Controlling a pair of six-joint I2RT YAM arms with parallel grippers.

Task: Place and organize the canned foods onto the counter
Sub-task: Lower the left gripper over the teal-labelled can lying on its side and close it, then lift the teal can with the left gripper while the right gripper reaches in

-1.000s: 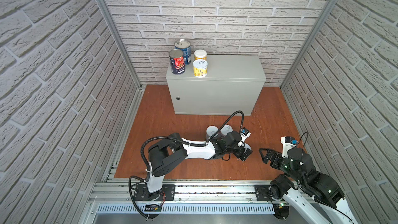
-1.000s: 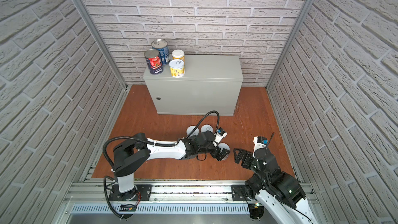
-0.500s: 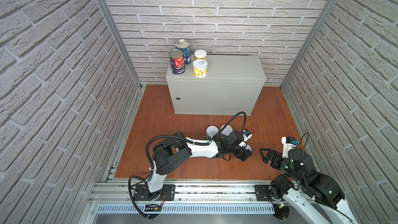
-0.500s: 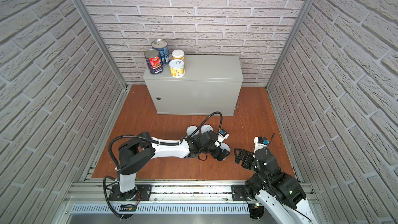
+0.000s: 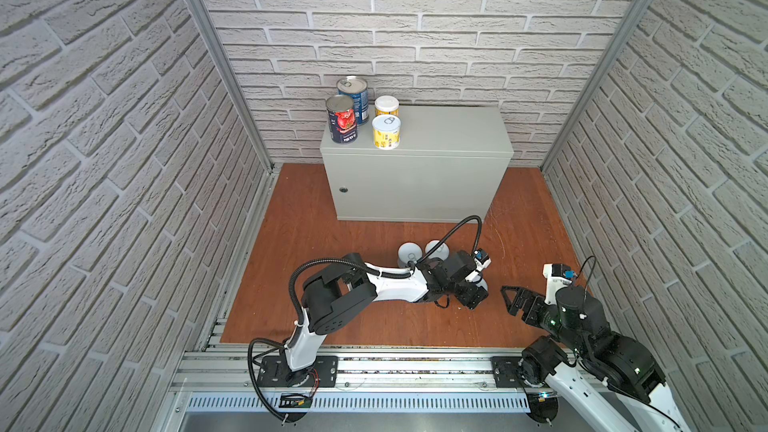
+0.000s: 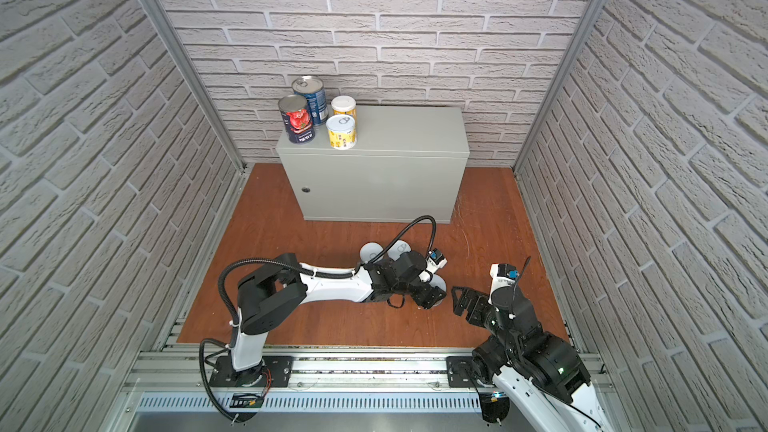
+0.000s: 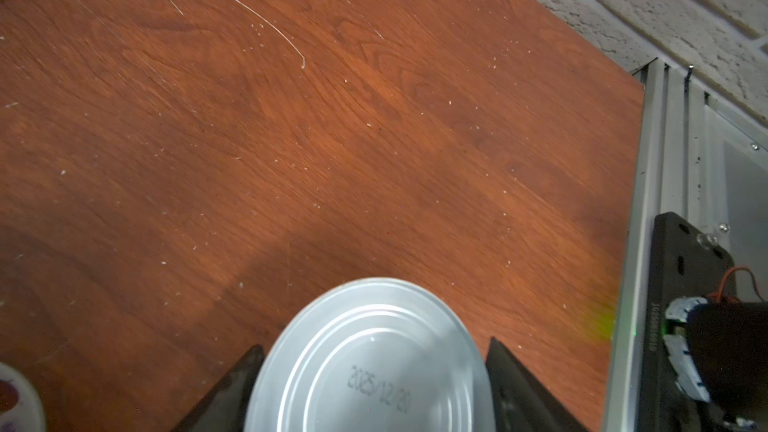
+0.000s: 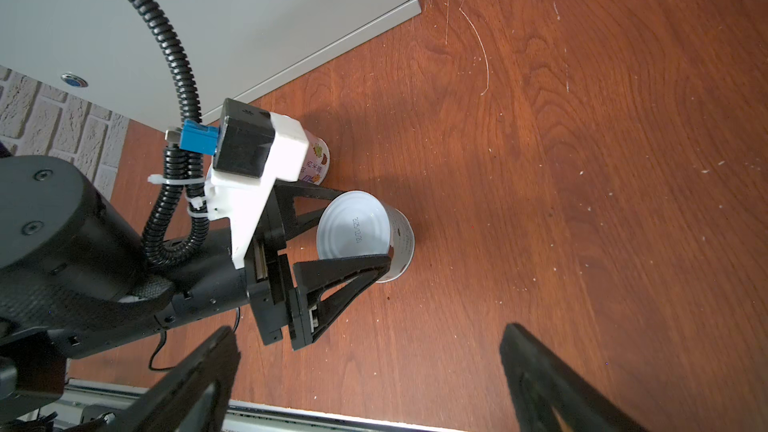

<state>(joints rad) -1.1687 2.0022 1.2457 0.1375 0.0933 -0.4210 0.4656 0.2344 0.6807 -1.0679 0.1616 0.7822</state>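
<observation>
On the wooden floor stands a short pale-labelled can [image 8: 357,226], its date-stamped metal end up [image 7: 374,347]. My left gripper [image 5: 477,290] [image 8: 370,227] reaches in low from the left and is shut on it, one finger against each side. Two more white-lidded cans [image 5: 409,252] [image 5: 436,249] stand just behind the left wrist. The counter [image 5: 449,130] carries a tomato can [image 5: 341,118], a blue can [image 5: 353,93] and two yellow cans [image 5: 386,105] [image 5: 386,131] at its left end. My right gripper [image 5: 510,302] [image 8: 370,338] hovers open and empty to the right of the held can.
The left arm's cable [image 5: 465,226] loops up in front of the counter. Brick walls close in both sides and the back. An aluminium rail [image 5: 395,361] with both arm bases runs along the floor's front edge. The counter's right part is bare.
The left gripper's fingers have closed in from wide open onto the sides of the floor can. The left forearm shifted slightly. The right arm has not moved.
</observation>
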